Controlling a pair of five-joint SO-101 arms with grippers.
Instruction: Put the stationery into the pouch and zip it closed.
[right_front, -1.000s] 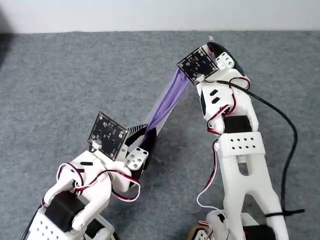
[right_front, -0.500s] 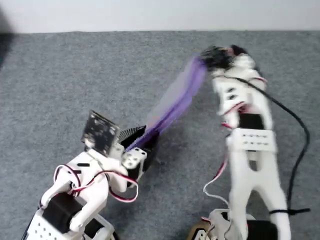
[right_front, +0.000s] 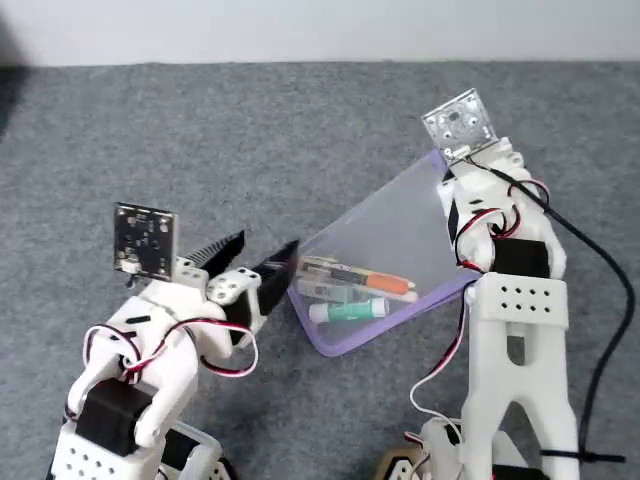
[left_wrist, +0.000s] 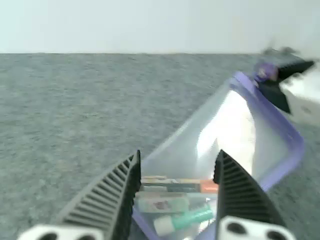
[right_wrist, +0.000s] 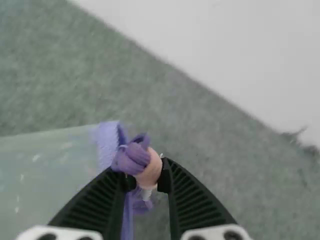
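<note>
While the right gripper (right_wrist: 145, 172) is clamped on the purple zip pull (right_wrist: 131, 159) at the far corner of the translucent purple-edged pouch (right_front: 400, 240), which is held up at that corner above the grey tabletop (right_front: 200, 150), the left gripper (right_front: 268, 245) sits spread apart just off the pouch's near end, in line with its long axis.

Grey carpet (right_front: 150, 130) left of and beyond the pouch (right_front: 400, 230): open passage. Pouch spans the gap between the arms. Near corner crowded by the left gripper (right_front: 255, 258); far corner pinched by the right gripper (right_wrist: 145, 170).

Purple-edged clear pouch (right_front: 400, 240); stationery (right_front: 350, 290) inside
</note>
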